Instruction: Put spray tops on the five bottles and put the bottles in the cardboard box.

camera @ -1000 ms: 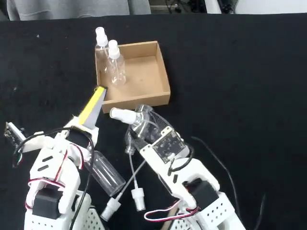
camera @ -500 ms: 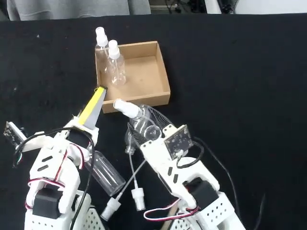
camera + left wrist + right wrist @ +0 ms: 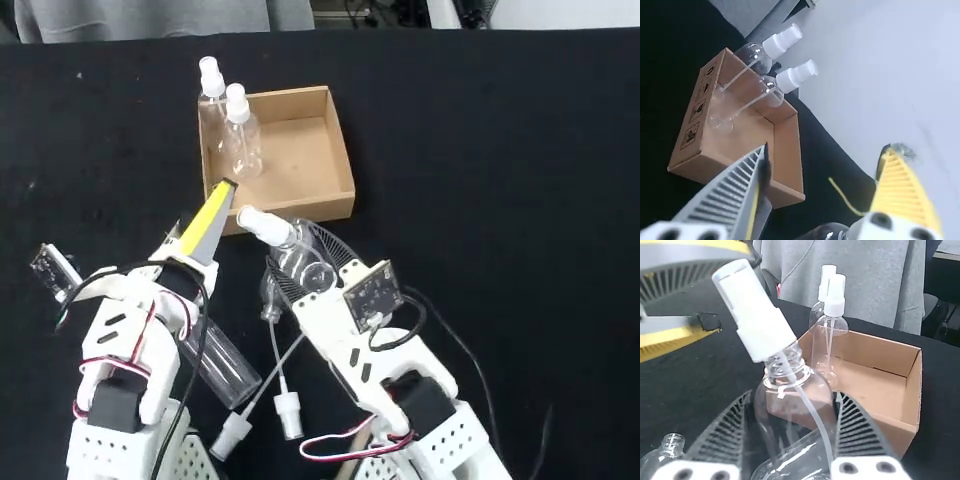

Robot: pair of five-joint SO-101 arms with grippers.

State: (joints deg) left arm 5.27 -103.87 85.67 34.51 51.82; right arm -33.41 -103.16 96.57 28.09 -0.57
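Evidently the right claw grips the bottle so the spread left claw can seat its tilted spray top.

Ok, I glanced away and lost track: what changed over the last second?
The right gripper, shut on the capped bottle, rolled its wrist, tipping the spray top toward the cardboard box. The open left gripper swung closer to that bottle. The two boxed bottles, the loose bottle and loose spray tops stayed put.
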